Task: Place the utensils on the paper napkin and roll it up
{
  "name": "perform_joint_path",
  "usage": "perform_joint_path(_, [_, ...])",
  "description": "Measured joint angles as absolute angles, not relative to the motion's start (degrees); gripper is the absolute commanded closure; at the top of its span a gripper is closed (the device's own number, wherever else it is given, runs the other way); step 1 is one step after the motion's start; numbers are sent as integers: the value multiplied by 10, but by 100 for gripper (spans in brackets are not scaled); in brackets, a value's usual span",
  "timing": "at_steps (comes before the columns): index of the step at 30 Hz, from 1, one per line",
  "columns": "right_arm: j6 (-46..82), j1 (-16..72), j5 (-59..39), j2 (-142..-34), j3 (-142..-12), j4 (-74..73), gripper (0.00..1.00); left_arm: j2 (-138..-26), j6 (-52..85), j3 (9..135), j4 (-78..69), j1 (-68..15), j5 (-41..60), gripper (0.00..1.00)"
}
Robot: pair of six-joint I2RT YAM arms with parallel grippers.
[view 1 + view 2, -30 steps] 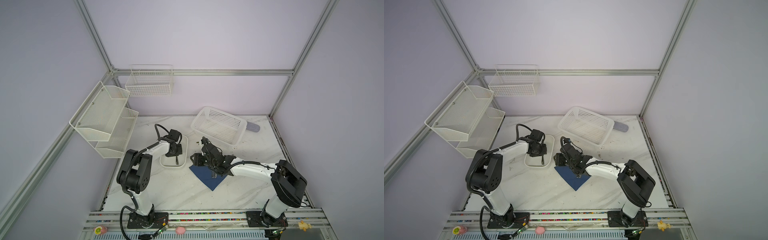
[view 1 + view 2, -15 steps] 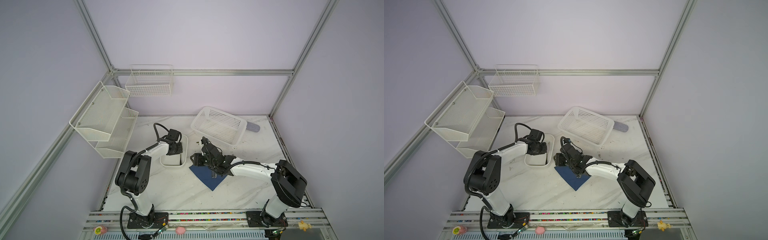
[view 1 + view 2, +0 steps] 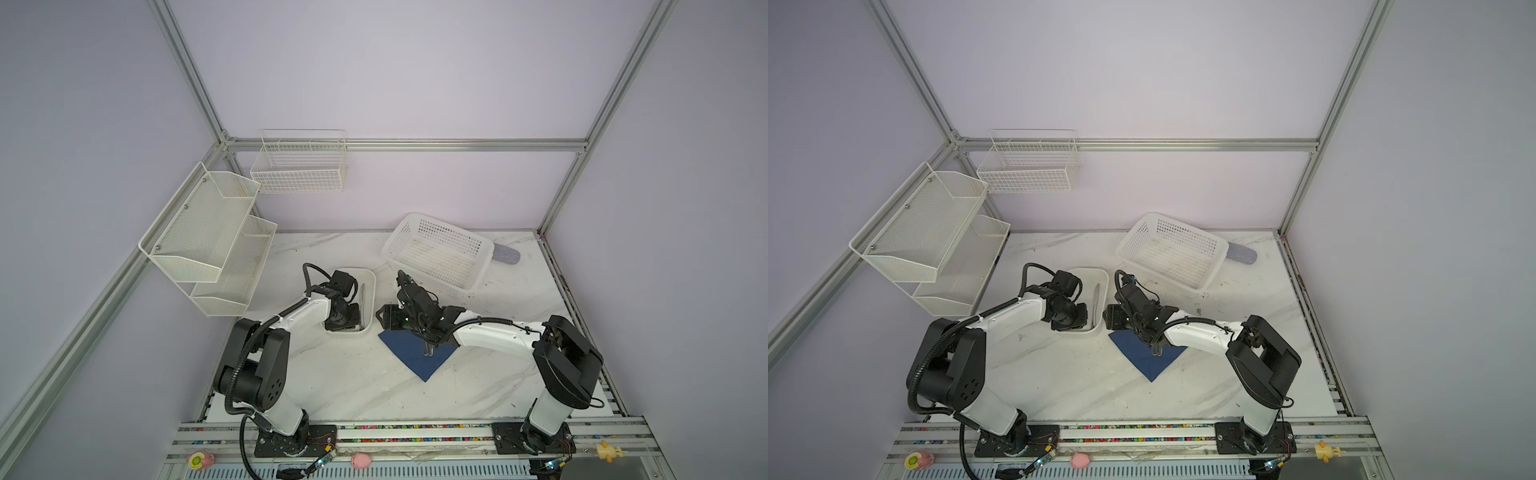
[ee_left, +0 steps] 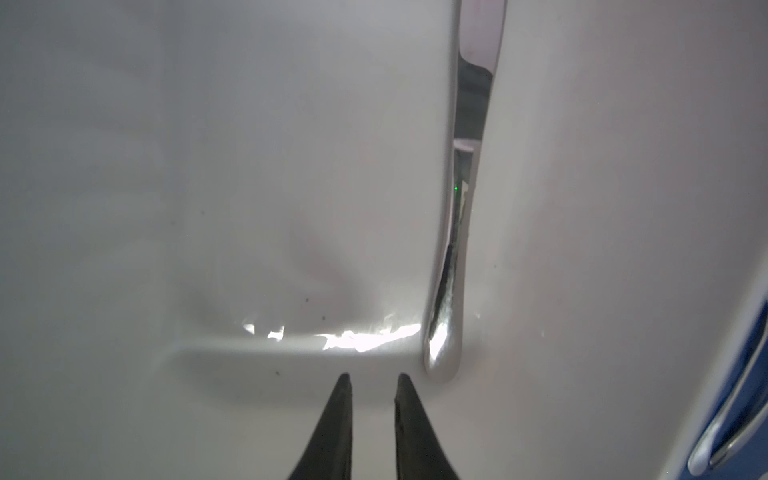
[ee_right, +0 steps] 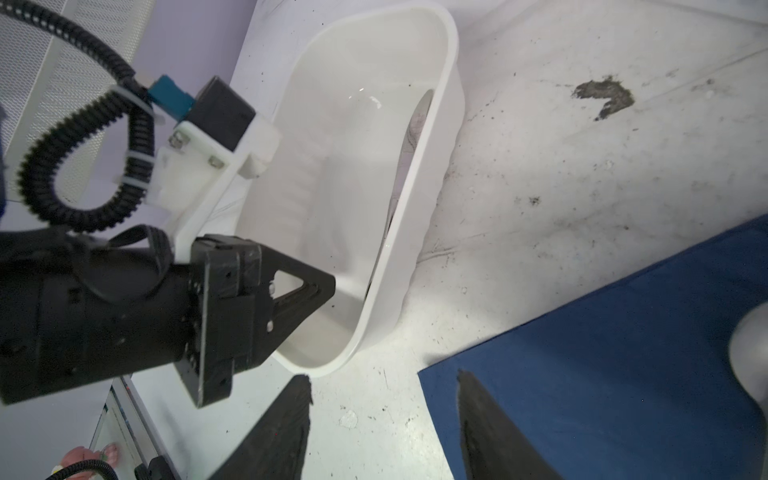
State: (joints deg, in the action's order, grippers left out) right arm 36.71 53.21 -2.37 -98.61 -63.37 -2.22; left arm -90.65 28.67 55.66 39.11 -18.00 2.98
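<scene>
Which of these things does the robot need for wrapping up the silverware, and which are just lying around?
Needed: blue napkin, two utensils on it, knife in the white dish.
Just lying around: white basket, grey case, wall shelves, wire rack.

I see the knife is polished, mirror-like metal; the dish is glossy smooth white plastic; the napkin is matt blue paper.

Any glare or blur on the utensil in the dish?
Left wrist view: utensil soft-focused and mirror-bright, glare streaks on the dish by its rounded end. Right wrist view: the dish wall hides part of it. Both top views: evenly lit, utensil tiny.
</scene>
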Motion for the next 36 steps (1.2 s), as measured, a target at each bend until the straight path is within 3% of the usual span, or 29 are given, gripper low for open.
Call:
perform_joint_path(10, [367,532,-12,-986,-634,-10,41,-826,340,466,489,-236,46,83])
perform_joint_path(15, [367,532,-11,-986,-634,-8,41,-786,384,465,507,-253,36,75])
perform_joint_path(19, [366,532,-11,-986,-634,-8,41,-805,413,471,506,-252,19,64])
perform_joint_path(26, [366,532,-11,-986,-634,-8,41,-899,467,547,494,-251,-7,58])
perform_joint_path(36, [366,532,-11,-986,-634,-8,41,-939,529,572,481,-227,-22,59])
